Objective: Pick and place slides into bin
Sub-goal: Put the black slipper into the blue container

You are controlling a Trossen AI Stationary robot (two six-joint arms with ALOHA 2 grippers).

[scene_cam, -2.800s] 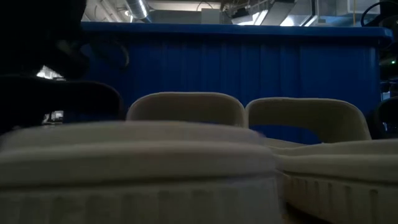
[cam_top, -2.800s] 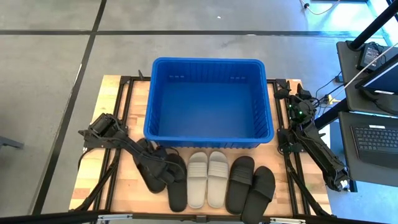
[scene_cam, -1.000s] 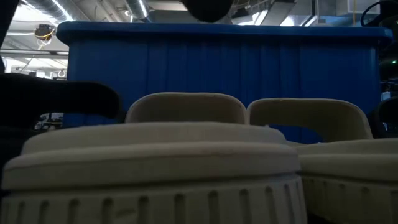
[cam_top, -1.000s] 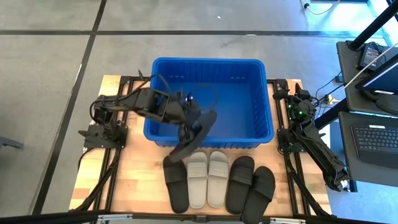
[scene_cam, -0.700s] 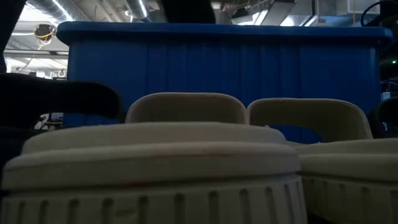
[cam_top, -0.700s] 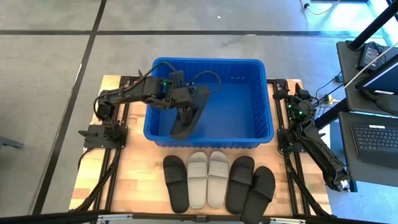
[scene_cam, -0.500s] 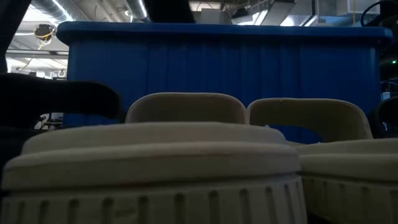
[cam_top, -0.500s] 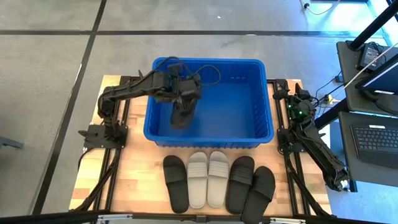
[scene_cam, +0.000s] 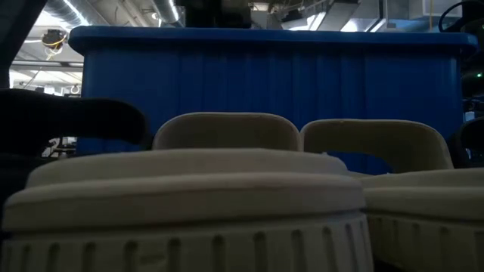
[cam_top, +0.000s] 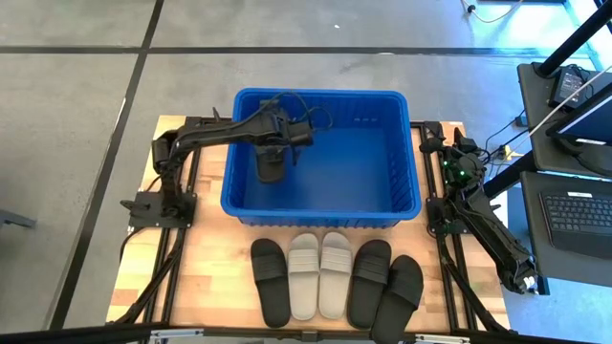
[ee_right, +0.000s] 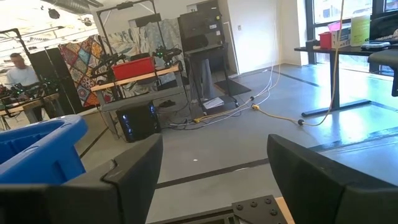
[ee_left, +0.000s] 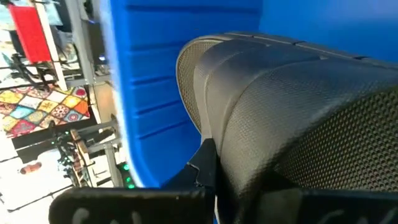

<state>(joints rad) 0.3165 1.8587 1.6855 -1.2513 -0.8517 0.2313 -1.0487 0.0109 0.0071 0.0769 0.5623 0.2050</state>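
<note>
High view: left gripper (cam_top: 272,153), clamped on black slide (cam_top: 270,167), moved up and over bin (cam_top: 406,196).

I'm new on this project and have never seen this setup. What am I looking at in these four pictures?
Two robot arms stand at a wooden table. One picture looks straight down, one looks level from the tabletop, and two come from cameras on the wrists. The left gripper is over the blue bin, shut on a black slide, which fills its wrist picture. Five slides lie in a row in front of the bin: three black slides and two light grey ones. The right gripper waits open at the table's right edge.
</note>
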